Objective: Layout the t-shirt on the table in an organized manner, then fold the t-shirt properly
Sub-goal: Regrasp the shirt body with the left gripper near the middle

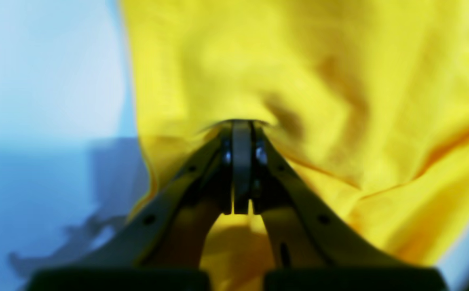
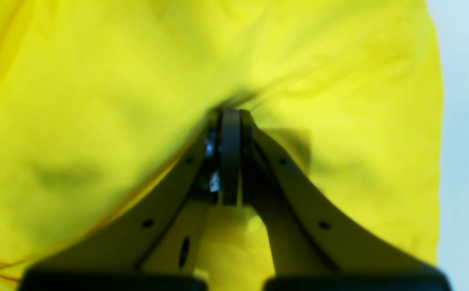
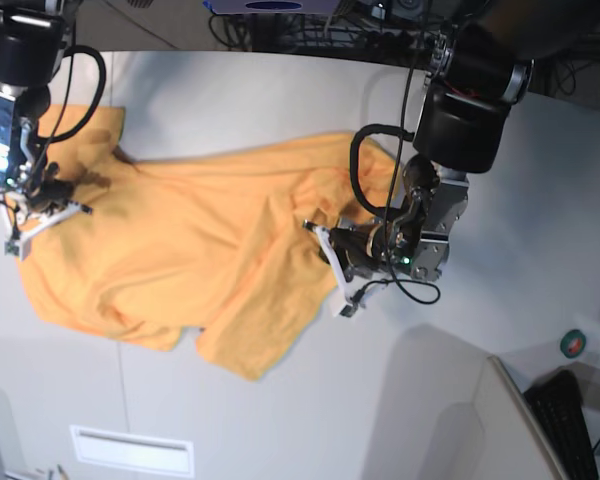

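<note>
T-shirt (image 3: 190,260) rumpled on desk (image 3: 280,410), stretched between claws. Left claw (image 1: 241,125) clamped on hem, arm angled down. Right claw (image 2: 230,115) pinching opposite edge, wrist low.

t-shirt (image 3: 190,260) spread on table (image 3: 280,90), left gripper (image 3: 325,262) and right gripper (image 3: 45,205) at opposite edges

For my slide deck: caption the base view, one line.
Both arms pinch opposite ends of the crumpled t-shirt on the table, jaws shut.
</note>
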Controlling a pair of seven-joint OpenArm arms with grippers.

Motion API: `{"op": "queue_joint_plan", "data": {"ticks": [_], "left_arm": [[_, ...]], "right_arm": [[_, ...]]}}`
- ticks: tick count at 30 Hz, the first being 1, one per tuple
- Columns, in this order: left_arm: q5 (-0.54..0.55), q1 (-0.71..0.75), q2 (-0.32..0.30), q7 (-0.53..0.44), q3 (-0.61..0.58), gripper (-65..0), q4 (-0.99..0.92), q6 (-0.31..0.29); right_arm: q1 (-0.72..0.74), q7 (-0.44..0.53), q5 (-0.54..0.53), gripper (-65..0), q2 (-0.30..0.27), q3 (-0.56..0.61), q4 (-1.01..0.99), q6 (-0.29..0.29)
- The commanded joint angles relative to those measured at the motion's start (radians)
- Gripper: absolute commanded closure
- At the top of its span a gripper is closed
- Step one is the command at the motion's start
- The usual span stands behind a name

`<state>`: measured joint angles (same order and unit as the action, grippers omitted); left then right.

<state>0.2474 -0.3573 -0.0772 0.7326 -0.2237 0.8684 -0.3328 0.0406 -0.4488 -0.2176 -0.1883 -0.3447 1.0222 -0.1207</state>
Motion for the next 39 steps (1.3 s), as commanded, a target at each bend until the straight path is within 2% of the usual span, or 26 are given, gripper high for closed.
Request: {"op": "queue_joint_plan", "data": {"ticks": [1,4,6,10,13,15,18,22,24,26,28,29,31,33,39], "left_arm": [[-0.004,-0.035,-0.005,-0.014,0.002,0.0,-0.027,0.010],[-0.006,-0.128,0.040,-0.090,0.002,0.0,-0.142,0.053],[0.000,-0.170,0.057,-0.121,0.004,0.0,-0.185,0.053],[0.002,-0.199,0.073,-0.126,0.008,0.0,-0.179,0.053],[0.002,-0.184,0.072,-0.123,0.030,0.0,-0.090,0.056],[0.002,-0.145,0.069,-0.087,0.080,0.0,-0.013,0.056],[-0.006,-0.069,0.067,0.023,0.157,0.0,0.176,0.056],[-0.009,0.088,0.034,0.161,0.171,0.0,0.481,0.057],[-0.009,0.171,0.027,0.241,0.171,0.0,0.624,0.059],[-0.027,0.237,0.029,0.328,0.182,0.0,0.717,0.073],[-0.076,0.292,0.032,0.384,0.171,0.0,0.789,0.157],[-0.096,0.317,0.040,0.393,0.169,-6.3,0.817,0.206],[-0.130,0.352,0.060,0.393,0.151,-21.7,0.851,0.291],[-0.165,0.366,0.064,0.393,0.114,-29.0,0.863,0.354],[-0.194,0.363,0.069,0.393,-0.001,-28.1,0.826,0.370]], "right_arm": [[0.015,-0.015,0.008,0.0,-0.023,0.002,-0.038,0.005],[0.094,0.011,0.008,0.0,-0.044,0.000,-0.112,0.005],[0.107,0.012,0.008,0.0,-0.060,0.000,-0.112,0.005],[0.103,0.011,0.008,0.0,-0.063,0.000,-0.049,0.005],[0.069,0.011,0.008,0.0,-0.060,0.000,0.017,0.003],[0.045,0.011,0.008,0.0,-0.056,0.000,0.077,0.003],[-0.006,0.011,0.007,0.0,-0.043,0.000,0.189,0.003],[-0.075,0.005,0.005,0.0,-0.026,-0.001,0.318,0.003],[-0.095,-0.034,0.005,-0.5,-0.014,0.000,0.360,0.003],[-0.101,-0.068,0.005,-17.1,-0.001,-0.001,0.383,0.003],[-0.104,-0.081,0.005,-30.5,0.002,-0.001,0.395,0.003],[-0.109,-0.081,0.005,-34.4,0.003,-0.001,0.395,0.003],[-0.109,-0.081,0.005,-35.1,0.017,0.000,0.393,0.003],[-0.109,-0.081,0.005,-34.7,0.022,0.000,0.393,0.003],[-0.109,-0.081,0.005,-34.7,0.034,0.006,0.386,0.003]]}}
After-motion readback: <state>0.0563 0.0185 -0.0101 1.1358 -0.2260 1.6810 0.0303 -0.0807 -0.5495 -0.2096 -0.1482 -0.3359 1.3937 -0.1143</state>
